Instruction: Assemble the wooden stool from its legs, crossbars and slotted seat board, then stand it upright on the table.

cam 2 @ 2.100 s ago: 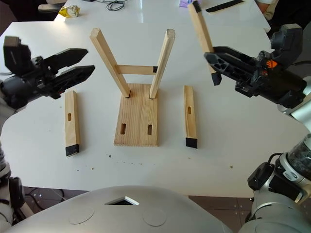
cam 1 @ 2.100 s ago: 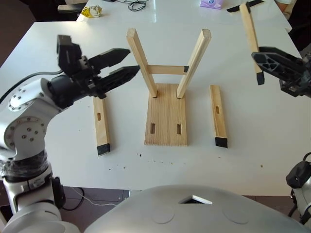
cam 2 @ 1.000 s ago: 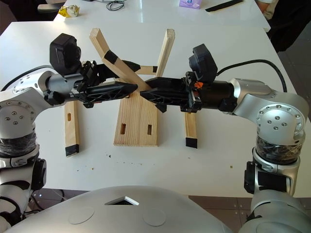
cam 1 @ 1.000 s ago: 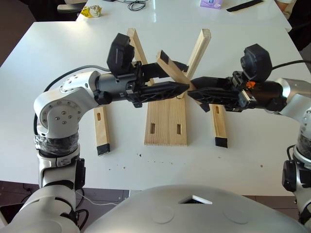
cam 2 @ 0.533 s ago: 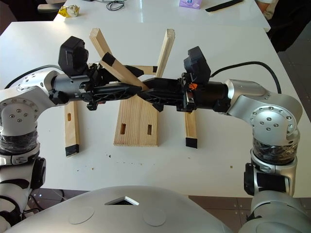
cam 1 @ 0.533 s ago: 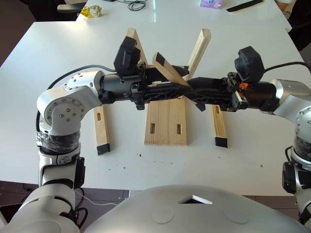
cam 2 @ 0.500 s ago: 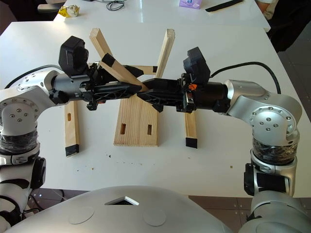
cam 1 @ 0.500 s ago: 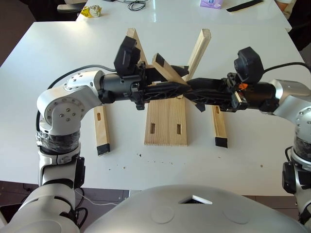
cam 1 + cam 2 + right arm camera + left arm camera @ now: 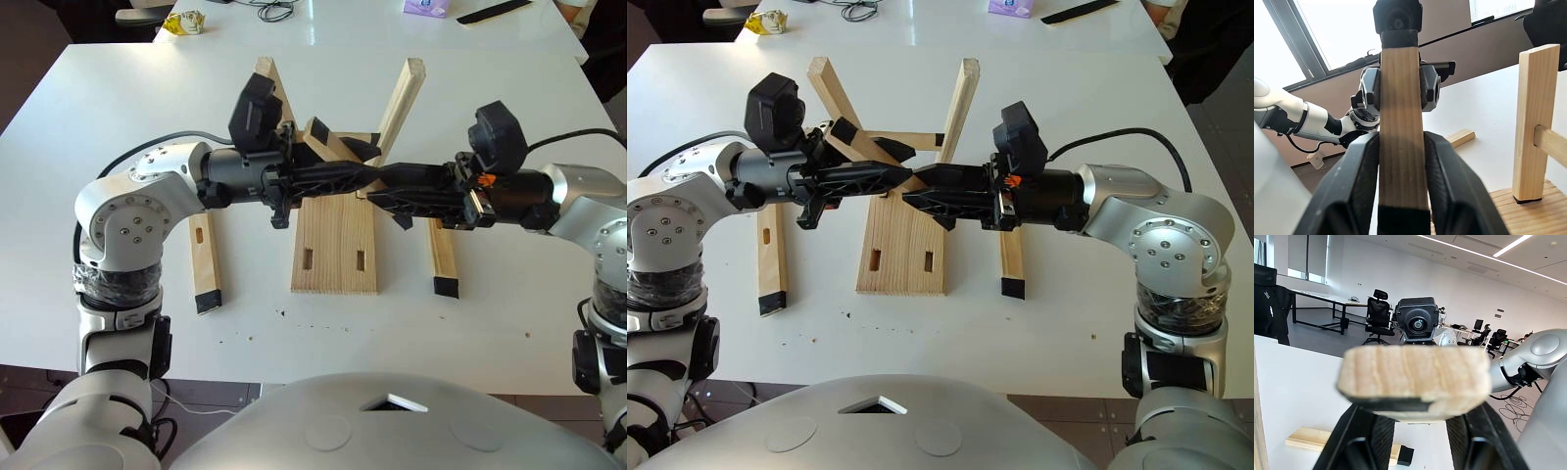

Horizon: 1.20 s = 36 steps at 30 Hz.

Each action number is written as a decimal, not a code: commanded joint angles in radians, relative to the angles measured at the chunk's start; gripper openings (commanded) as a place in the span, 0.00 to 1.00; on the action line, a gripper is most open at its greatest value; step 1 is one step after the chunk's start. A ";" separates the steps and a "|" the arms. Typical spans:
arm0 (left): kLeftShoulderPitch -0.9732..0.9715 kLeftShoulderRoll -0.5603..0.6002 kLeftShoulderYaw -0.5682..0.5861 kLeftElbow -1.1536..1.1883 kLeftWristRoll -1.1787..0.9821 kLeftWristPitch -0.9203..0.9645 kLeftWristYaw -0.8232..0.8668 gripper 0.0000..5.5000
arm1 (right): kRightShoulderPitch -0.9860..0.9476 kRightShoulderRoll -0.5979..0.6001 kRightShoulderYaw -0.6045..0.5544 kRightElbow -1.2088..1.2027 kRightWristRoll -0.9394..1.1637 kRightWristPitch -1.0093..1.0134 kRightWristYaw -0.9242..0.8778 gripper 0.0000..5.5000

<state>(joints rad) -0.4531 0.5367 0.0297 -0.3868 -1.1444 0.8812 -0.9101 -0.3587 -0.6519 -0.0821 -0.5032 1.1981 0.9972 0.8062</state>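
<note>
Surface (image 9: 118, 98) of white carries the slotted seat board (image 9: 333, 245), two upright legs (image 9: 279, 117) joined by a crossbar (image 9: 338, 140) at the board's far end, a spare leg (image 9: 204, 250) flat at each side of the board, and above the board the left pincer (image 9: 906, 174) and right pincer (image 9: 918, 193), both clamped on another crossbar.

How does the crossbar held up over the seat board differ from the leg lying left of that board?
The raised crossbar slants in the air, held by the left gripper and right gripper; the flat leg lies on the table, untouched. The flat leg shows a slot on top; on the raised crossbar none is visible. Both are pale wood with a black end.
</note>
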 commanded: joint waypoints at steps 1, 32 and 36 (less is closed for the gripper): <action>-0.016 0.008 0.007 0.013 0.011 0.003 0.004 0.24 | 0.003 -0.011 0.016 -0.011 -0.038 -0.017 -0.010 0.24; 0.086 0.397 0.065 0.383 0.645 -0.567 -0.298 0.24 | 0.511 -0.128 -0.090 -0.149 -0.390 -0.222 -0.042 0.87; 0.119 0.403 0.087 0.538 0.707 -0.777 -0.399 0.24 | 0.580 -0.100 -0.130 -0.198 -0.384 -0.227 -0.090 0.87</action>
<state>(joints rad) -0.3477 0.9252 0.0966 0.0772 -0.4704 0.2166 -1.2413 0.1893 -0.7685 -0.1819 -0.6664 0.8078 0.7821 0.7452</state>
